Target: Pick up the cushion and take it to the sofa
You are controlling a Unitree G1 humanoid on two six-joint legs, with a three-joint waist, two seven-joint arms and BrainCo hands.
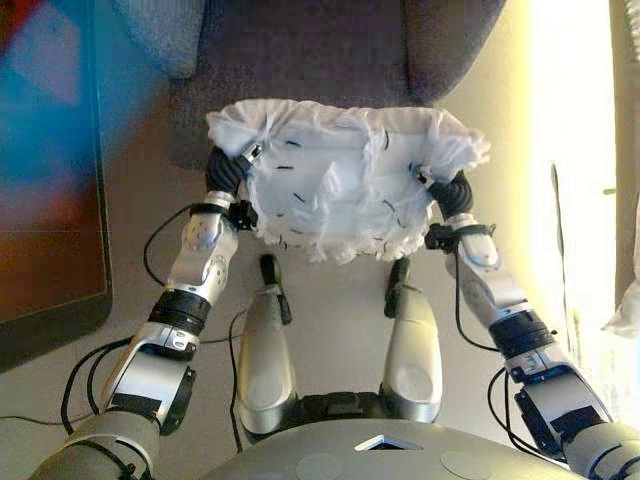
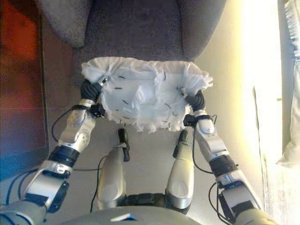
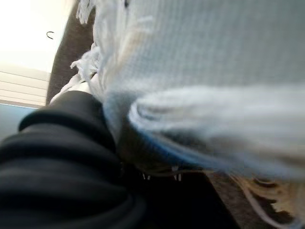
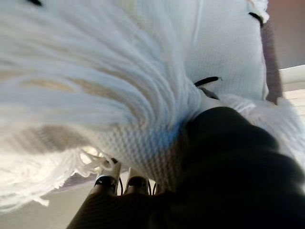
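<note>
A white knitted cushion (image 1: 340, 180) with a fringed edge and small black flecks hangs in front of me, just above the front of the dark grey sofa's seat (image 1: 300, 50). My left hand (image 1: 228, 170) presses against its left side and my right hand (image 1: 452, 190) against its right side, so it is carried between them. Only the dark ribbed covers and silver tips of both hands show; the rest is buried in the fabric. Up close, the left wrist view is filled by the cushion (image 3: 214, 47) beside the left hand's cover (image 3: 57, 157). The right wrist view has the cushion (image 4: 214, 38) over the right hand's cover (image 4: 238, 162).
A grey sofa arm rises at the upper left, and another at the upper right. A dark glossy panel (image 1: 50, 200) stands along my left. Bright light and a pale fringed cover line the right side.
</note>
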